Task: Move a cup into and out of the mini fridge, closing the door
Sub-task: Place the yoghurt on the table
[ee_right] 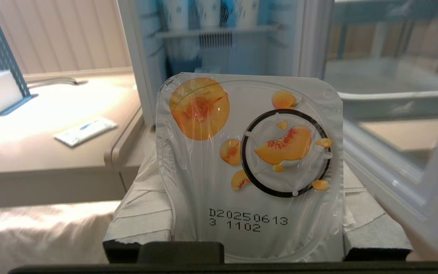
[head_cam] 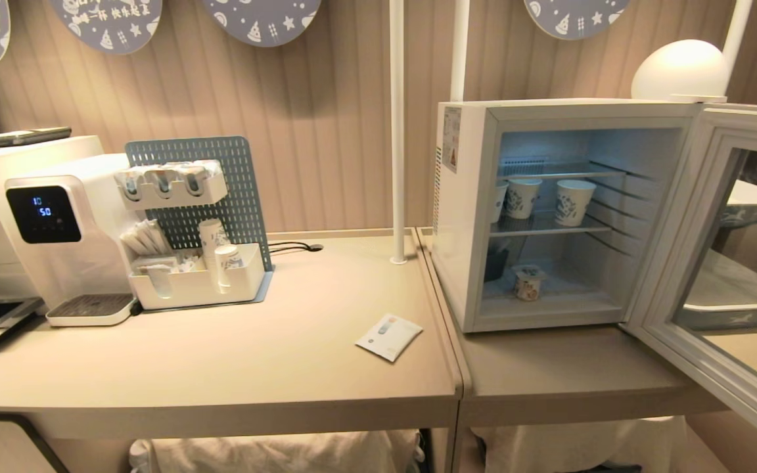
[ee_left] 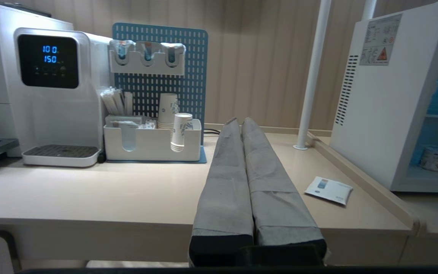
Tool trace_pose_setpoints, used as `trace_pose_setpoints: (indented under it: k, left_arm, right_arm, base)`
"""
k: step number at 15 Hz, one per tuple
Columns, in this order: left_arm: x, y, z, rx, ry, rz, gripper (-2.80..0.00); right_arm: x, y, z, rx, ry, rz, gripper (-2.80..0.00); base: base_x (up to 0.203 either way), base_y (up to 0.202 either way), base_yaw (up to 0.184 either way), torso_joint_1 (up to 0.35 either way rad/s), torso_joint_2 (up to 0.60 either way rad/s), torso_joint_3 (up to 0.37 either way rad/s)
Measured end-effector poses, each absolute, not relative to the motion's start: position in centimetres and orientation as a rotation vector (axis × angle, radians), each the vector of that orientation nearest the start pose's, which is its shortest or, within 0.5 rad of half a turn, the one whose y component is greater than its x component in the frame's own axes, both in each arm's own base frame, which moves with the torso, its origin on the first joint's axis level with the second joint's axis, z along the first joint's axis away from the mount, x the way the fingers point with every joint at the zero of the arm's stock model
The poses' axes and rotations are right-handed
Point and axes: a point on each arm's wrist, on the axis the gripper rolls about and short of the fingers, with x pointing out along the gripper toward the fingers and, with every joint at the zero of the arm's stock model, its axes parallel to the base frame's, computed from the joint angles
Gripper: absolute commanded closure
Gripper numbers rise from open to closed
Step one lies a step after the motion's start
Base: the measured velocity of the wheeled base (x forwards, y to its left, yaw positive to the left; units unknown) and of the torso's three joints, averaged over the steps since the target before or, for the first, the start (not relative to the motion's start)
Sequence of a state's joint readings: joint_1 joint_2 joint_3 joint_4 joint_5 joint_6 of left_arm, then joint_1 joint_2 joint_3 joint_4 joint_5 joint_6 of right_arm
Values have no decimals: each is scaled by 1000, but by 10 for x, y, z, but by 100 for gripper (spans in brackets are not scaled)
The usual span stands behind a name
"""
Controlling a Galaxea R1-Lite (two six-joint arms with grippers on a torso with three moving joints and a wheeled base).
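Note:
The white mini fridge [head_cam: 464, 217] stands on the right-hand table with its door [head_cam: 713, 263] swung wide open to the right. Inside, paper cups [head_cam: 574, 202] sit on the middle wire shelf and a small printed cup [head_cam: 528, 282] stands on the floor. In the right wrist view my right gripper [ee_right: 249, 171] is shut on a cup [ee_right: 249, 152] with a peach-printed foil lid, held just in front of the open fridge [ee_right: 143, 57] and beside the door [ee_right: 394, 182]. My left gripper [ee_left: 238, 121] is shut and empty, tilted somewhat upward in front of the left table. Neither arm shows in the head view.
A water dispenser [head_cam: 56, 230] and a white organiser [head_cam: 198, 282] with stacked paper cups stand at the left table's back. A white sachet [head_cam: 388, 336] lies near the seam between the tables. A white pole [head_cam: 397, 131] rises beside the fridge. A grey tray [head_cam: 733, 302] shows through the door glass.

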State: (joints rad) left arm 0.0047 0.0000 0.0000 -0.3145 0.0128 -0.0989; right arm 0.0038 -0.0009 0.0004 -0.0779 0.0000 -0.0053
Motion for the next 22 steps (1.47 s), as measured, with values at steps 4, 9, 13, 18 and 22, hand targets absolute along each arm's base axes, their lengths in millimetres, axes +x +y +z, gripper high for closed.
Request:
trace_pose_setpoints:
  k: [4,9,13,18,22]
  left_arm:
    - [-28,0,107,-100,-314,0,0]
    - [-28,0,107,-100,-314,-1,0]
    - [-28,0,107,-100,-314,-2,0]
    - [-28,0,107,-102,-315,-1,0]
    - [-28,0,107,-104,-316,-2,0]
  right_arm:
    - [-23,0,84,-6,-80,3,0]
    - [-23,0,84,-6,-81,3,0]
    - [-23,0,84,-6,-81,3,0]
    - [-23,0,84,-6,-81,3,0]
    - [-23,0,84,-12,-83,5,0]
  base:
    - [0,188,-4,0,3,4]
    - [0,191,2,3,2,3]
    - [0,191,2,7,4,4]
    - [0,191,0,4,3,2]
    - [0,192,0,5,2,4]
